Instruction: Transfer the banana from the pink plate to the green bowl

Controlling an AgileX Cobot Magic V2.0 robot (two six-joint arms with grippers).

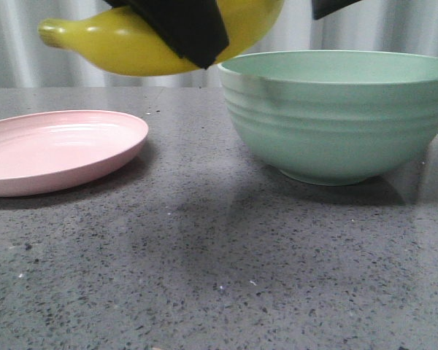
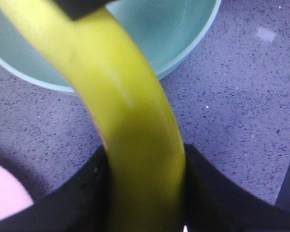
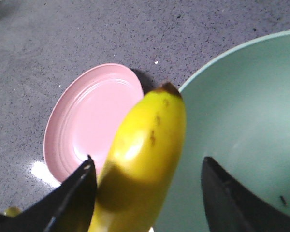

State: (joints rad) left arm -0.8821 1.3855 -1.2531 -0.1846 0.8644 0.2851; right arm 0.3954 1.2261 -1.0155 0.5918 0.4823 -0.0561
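The yellow banana (image 1: 117, 44) hangs in the air above the table, between the pink plate (image 1: 55, 149) and the green bowl (image 1: 336, 117). Its right end reaches over the bowl's near-left rim. My left gripper (image 2: 145, 154) is shut on the banana (image 2: 121, 96), and one black finger (image 1: 182, 25) shows across it in the front view. My right gripper (image 3: 147, 164) is open, its jaws standing wide on either side of the banana (image 3: 145, 145). The bare plate (image 3: 94, 116) and the bowl (image 3: 251, 111) lie beyond it.
The grey speckled tabletop (image 1: 204, 270) runs under both dishes, with a gap between plate and bowl. A pale curtain (image 1: 22, 58) hangs behind. A black part (image 1: 332, 6) shows at the top edge above the bowl.
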